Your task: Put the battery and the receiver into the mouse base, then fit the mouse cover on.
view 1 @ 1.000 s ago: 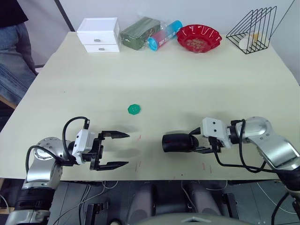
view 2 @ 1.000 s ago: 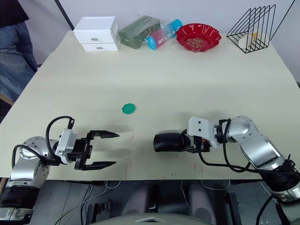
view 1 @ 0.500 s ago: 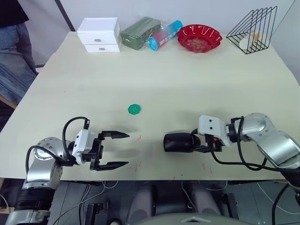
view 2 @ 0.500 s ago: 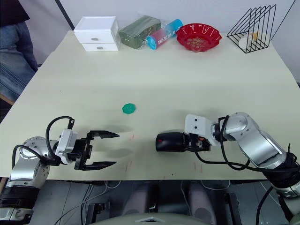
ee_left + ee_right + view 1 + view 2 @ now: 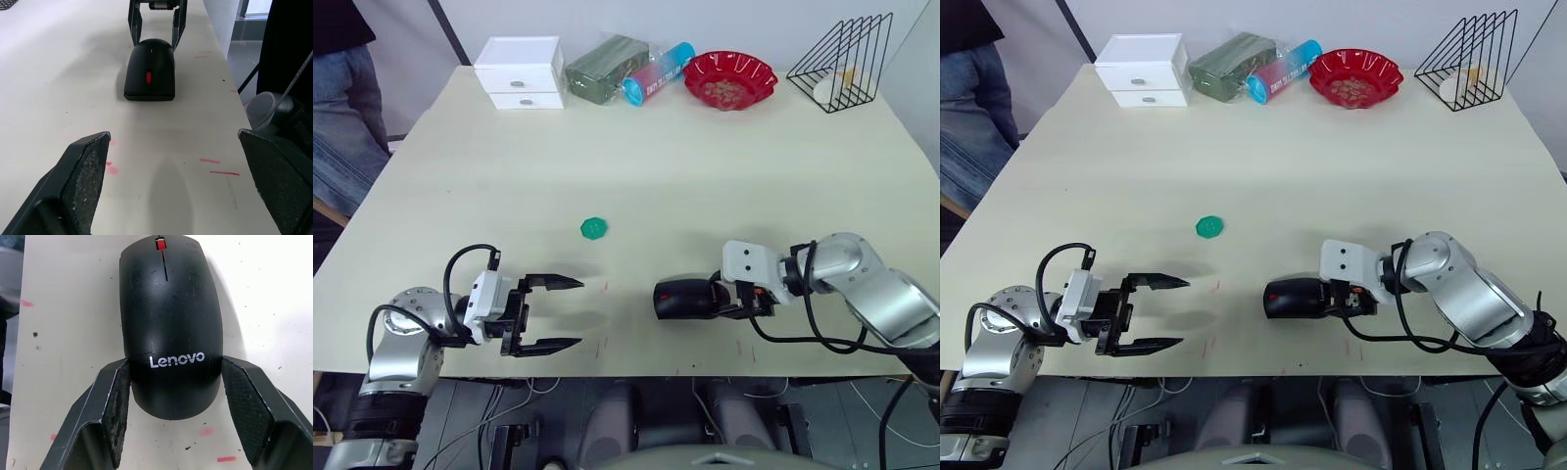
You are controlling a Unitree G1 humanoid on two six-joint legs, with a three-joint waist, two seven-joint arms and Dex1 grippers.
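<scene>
Mouse cover (image 5: 168, 318) on table, lengthwise toward wide-spread left tool (image 5: 553, 311), rear between right tool (image 5: 171, 418) fingers.

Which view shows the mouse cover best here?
The right wrist view: the mouse cover is seen close from above, with its logo and red wheel, between the right gripper's closed fingers. The left wrist view shows its front end from farther off; the eye views show it as a dark oval on the table.
</scene>
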